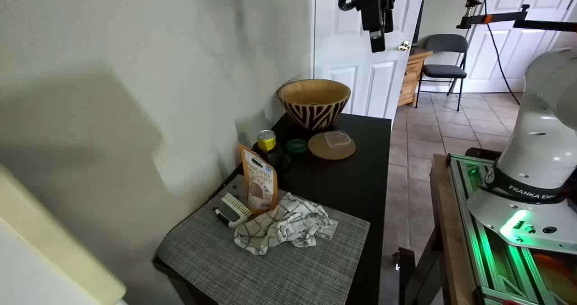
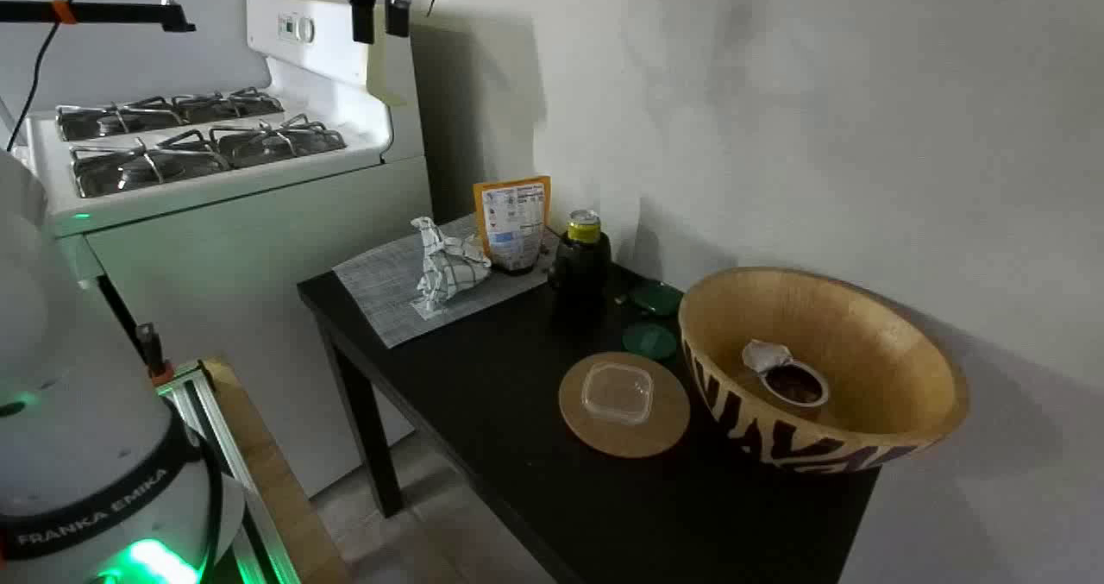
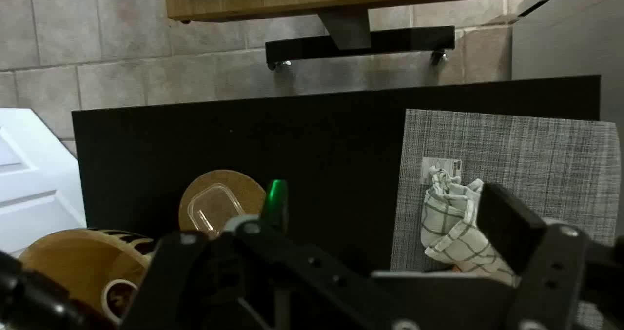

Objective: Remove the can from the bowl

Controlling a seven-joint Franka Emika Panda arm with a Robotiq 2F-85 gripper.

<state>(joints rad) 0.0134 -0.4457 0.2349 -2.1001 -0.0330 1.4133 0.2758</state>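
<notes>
- Black fingers (image 3: pixel 509 223): spread wide, above the counter (image 3: pixel 312 140).
- Checked cloth (image 1: pixel 286 226): below the fingers, on the woven placemat (image 1: pixel 288 280).
- Yellow can (image 1: pixel 266 142): below them, atop or inside a black vessel (image 2: pixel 580 265); I cannot tell which.
- Zebra-striped bowl (image 2: pixel 871 351): lower left of the fingers in the wrist view, holding an open, white-rimmed can or cup (image 2: pixel 795 386), unclear which.

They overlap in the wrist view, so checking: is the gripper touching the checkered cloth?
Apart: in an exterior view the gripper hangs above the checkered cloth, the stove showing between.
</notes>
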